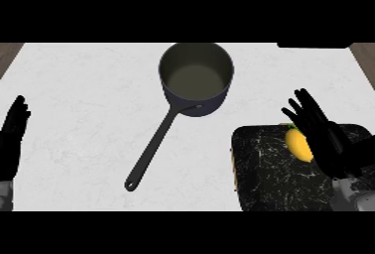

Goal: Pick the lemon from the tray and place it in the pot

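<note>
While the left hand (13, 136) rests open far from the tray (271, 173), the right hand (322, 136) hangs over it, fingers straight and spread. On the tray, the lemon (296, 144) lies lengthwise along the fingers' left side, touching or partly beneath them; the pot (196, 74) stands beyond the tray.

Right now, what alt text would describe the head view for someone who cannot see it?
The robot's right hand, fingers straight, reaches over a lemon on a black tray. An empty dark pot stands farther back on the white counter, its handle pointing toward the robot. The left hand rests open at the left edge.
</note>
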### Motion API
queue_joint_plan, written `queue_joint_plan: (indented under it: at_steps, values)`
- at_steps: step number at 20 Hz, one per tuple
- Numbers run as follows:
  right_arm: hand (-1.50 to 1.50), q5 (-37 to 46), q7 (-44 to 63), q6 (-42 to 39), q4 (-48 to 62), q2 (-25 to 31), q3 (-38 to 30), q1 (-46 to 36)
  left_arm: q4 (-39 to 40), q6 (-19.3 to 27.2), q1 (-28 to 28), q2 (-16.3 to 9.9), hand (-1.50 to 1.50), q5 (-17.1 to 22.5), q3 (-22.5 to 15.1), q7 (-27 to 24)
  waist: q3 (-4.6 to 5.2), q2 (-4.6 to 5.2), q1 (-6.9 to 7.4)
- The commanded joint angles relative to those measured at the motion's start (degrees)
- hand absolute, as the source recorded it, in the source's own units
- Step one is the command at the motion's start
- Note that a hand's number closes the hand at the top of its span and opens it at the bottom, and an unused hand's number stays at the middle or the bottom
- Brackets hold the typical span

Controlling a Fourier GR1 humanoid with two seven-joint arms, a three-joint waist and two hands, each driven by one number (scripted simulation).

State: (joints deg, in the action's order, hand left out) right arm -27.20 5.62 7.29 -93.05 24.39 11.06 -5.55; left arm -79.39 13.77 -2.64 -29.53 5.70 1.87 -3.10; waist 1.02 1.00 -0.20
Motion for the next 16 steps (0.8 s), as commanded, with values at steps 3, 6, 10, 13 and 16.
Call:
queue_joint_plan:
  at_steps: [3, 6, 10, 13, 16]
  values:
    - [-1.5, -9.7, -0.9, -19.7, -2.4, 0.6, 3.6, -5.3, -2.9, -1.4, -4.4, 6.0, 0.0, 2.5, -4.5, 5.3, -1.25, -0.85, 0.11]
    - [-1.5, -16.2, -1.6, -31.8, -5.9, -1.8, 9.1, -9.0, -5.5, -4.7, -6.7, 11.0, 0.0, 6.8, -7.4, 5.1, -1.5, -0.77, 1.91]
    - [-1.5, 2.0, -23.0, -28.2, 0.4, 8.3, -6.3, -10.4, -6.7, -4.4, -6.3, 14.4, 0.0, 9.6, -8.9, 9.6, -1.58, -0.58, -0.42]
    - [-1.5, 1.9, -36.8, -36.3, 1.2, 10.1, -10.3, -6.8, -8.9, -2.0, -6.5, 15.2, 0.0, 8.5, -9.8, 12.0, -1.62, -0.86, -0.72]
    - [-1.5, 5.4, -47.5, -46.1, 6.8, 17.4, -15.6, -3.9, -10.7, -2.5, -4.6, 14.0, 0.0, 9.0, -9.3, 13.2, -1.45, -0.84, -0.1]
